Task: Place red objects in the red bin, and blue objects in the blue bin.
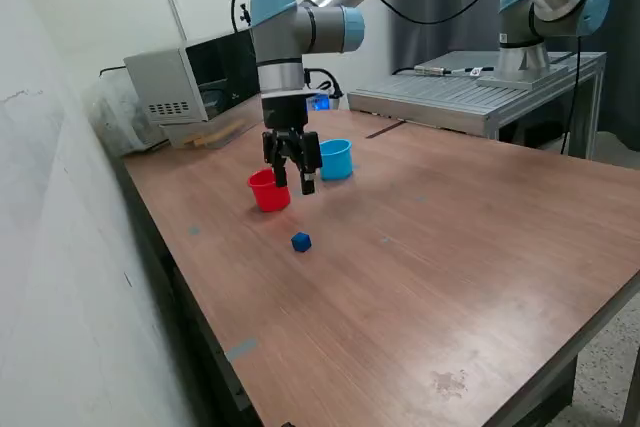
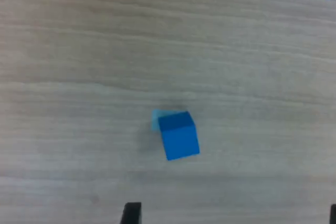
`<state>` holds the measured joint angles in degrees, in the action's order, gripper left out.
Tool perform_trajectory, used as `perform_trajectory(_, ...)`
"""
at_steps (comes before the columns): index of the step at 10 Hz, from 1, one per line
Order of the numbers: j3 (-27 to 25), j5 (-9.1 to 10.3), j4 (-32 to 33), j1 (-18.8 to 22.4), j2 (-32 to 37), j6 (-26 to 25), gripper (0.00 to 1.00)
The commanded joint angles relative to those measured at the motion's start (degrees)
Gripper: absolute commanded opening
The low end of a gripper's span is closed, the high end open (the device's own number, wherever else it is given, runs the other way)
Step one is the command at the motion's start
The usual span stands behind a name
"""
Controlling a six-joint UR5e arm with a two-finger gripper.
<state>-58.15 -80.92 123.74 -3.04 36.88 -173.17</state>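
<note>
Here, a wooden worktop (image 1: 420, 247) is seen carrying everything. The gripper (image 1: 292, 179) is held above it, pointing down, with its fingers spread apart and nothing gripped between them. The red bin (image 1: 268, 191) is seen upright just behind the gripper, partly covered by one finger; the blue bin (image 1: 335, 158) is found close by on the gripper's other side, toward the exterior view's right. One blue cube (image 1: 301, 241) (image 2: 178, 135) is seen alone on the worktop, below the gripper and untouched by the fingers.
</note>
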Motion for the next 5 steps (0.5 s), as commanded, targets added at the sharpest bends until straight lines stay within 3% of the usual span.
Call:
perform_trajectory(1,1.3,0.06,1.9,0.1,-4.3,3.6,1.00)
perform_trajectory(5,3.4,-0.46,3.8,0.1,-7.6,6.3,1.00)
